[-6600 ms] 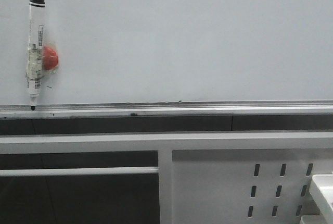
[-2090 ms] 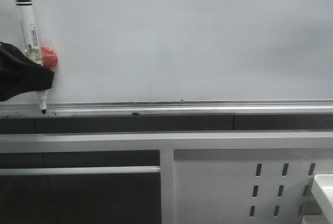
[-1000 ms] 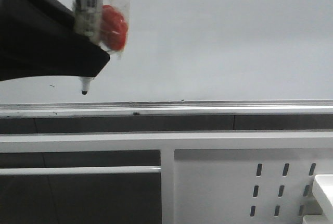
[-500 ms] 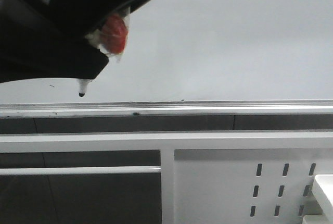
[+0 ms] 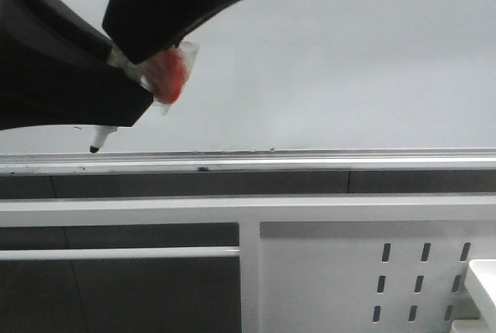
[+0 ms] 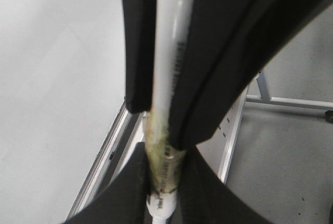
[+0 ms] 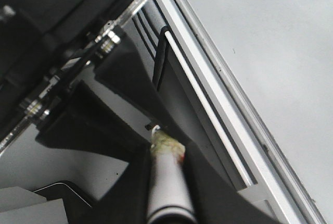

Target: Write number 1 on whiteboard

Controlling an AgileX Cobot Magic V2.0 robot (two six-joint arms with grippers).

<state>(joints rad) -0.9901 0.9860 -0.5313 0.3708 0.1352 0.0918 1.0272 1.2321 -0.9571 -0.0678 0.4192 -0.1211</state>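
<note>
Whiteboard [image 5: 349, 54] upright, marker [image 5: 99, 142] tip down-left

You will find no readable text here: the marker [image 6: 169, 88] barrel carries a line of small dark print in the left wrist view, but it is too blurred to read.

The marker [image 5: 99, 141] shows only its tip at left in the front view; black arms [image 5: 54, 77] hide its barrel.
</note>
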